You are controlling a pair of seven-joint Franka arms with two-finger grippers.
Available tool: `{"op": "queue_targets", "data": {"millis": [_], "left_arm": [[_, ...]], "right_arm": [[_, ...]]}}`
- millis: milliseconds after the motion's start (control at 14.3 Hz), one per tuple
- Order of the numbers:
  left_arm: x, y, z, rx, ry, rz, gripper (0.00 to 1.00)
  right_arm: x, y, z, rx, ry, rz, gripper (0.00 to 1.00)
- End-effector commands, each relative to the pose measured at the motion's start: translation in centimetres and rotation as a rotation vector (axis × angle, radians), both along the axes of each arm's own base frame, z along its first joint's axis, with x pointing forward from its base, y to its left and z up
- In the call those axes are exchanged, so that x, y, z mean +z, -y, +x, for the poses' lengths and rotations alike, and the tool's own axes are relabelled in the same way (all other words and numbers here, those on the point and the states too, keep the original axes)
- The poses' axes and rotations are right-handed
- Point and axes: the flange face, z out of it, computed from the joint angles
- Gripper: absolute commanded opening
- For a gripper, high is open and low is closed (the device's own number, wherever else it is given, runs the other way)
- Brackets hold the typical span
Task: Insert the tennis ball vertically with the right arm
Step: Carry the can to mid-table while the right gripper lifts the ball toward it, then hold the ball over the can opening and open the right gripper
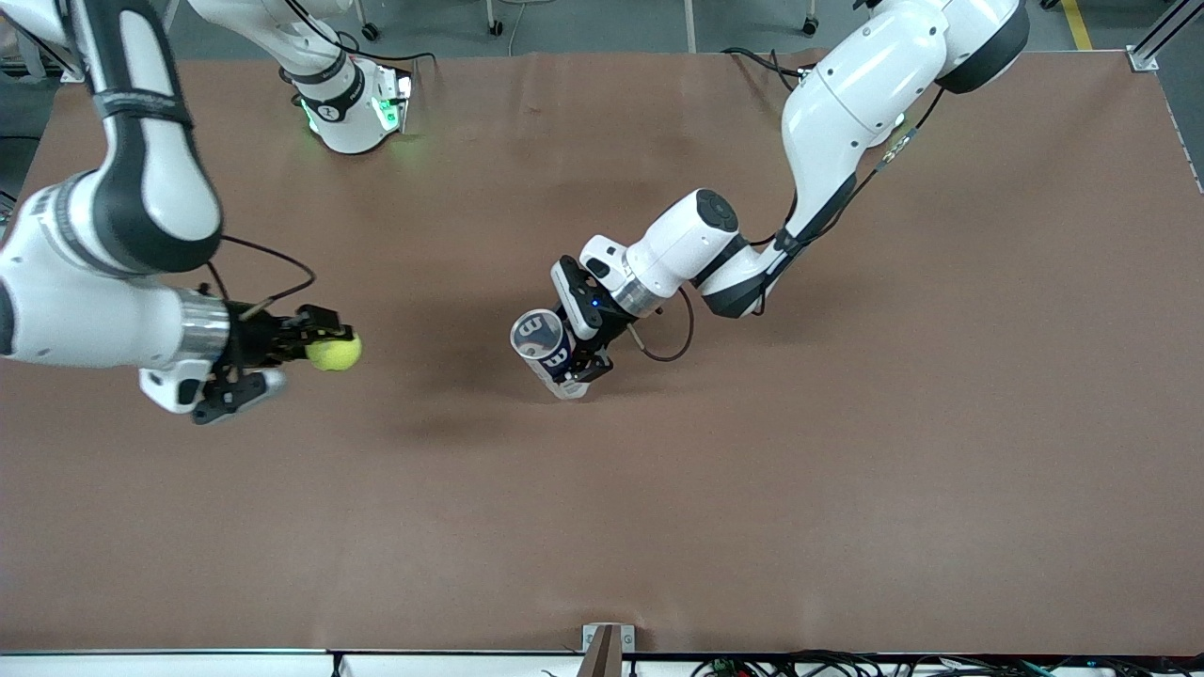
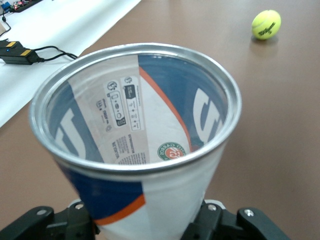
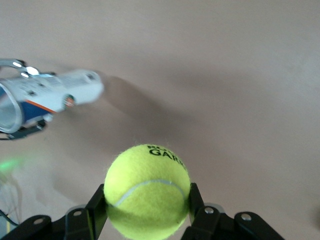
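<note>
In the right wrist view the clear plastic ball tube with the blue, white and orange label [image 3: 35,102] is blurred and cut off by the picture's edge, so its open mouth shows only in part. The lower curve of the yellow-green felt tennis ball [image 3: 147,190] is hidden between the right gripper [image 3: 146,210]'s black fingers [image 3: 97,207]. In the left wrist view the tube's base is hidden within the left gripper [image 2: 145,220], whose body the picture's edge cuts off, and the small label print is unreadable.

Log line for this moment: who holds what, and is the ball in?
right claw: shut on tennis ball, above table | left claw: shut on can, mouth open | ball not yet in can
</note>
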Motion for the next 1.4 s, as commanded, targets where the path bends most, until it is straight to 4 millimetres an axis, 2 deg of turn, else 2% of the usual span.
{"op": "queue_targets", "data": {"millis": [0, 140, 349, 488, 698, 907, 1116, 1326], "left_arm": [[-1.5, 0.8, -1.0, 0.030, -0.010, -0.078, 0.63], [-2.6, 0.7, -1.2, 0.042, -0.018, -0.095, 0.63], [-3.4, 0.6, -1.2, 0.056, -0.031, -0.107, 0.65], [-3.5, 0.6, -1.2, 0.057, -0.031, -0.108, 0.66], [-4.0, 0.5, -1.2, 0.058, -0.038, -0.104, 0.68], [-4.5, 0.5, -1.3, 0.059, -0.045, -0.101, 0.70], [-4.7, 0.5, -1.4, 0.058, -0.048, -0.100, 0.70], [-4.6, 0.5, -1.3, 0.058, -0.047, -0.100, 0.70]], "right_arm": [[1.7, -5.1, 0.8, -0.037, 0.046, -0.003, 0.22], [2.0, -9.2, 0.5, -0.111, 0.045, -0.005, 0.22], [1.0, -15.3, -1.6, -0.167, -0.014, -0.036, 0.23], [-0.6, -17.1, -2.5, -0.174, -0.060, -0.059, 0.23], [-2.2, -21.7, -4.5, -0.173, -0.089, -0.086, 0.23], [-2.9, -22.0, -4.1, -0.187, -0.077, -0.081, 0.23], [-3.1, -23.2, -4.8, -0.168, -0.077, -0.083, 0.23], [-4.1, -23.7, -4.7, -0.170, -0.074, -0.085, 0.23]]}}
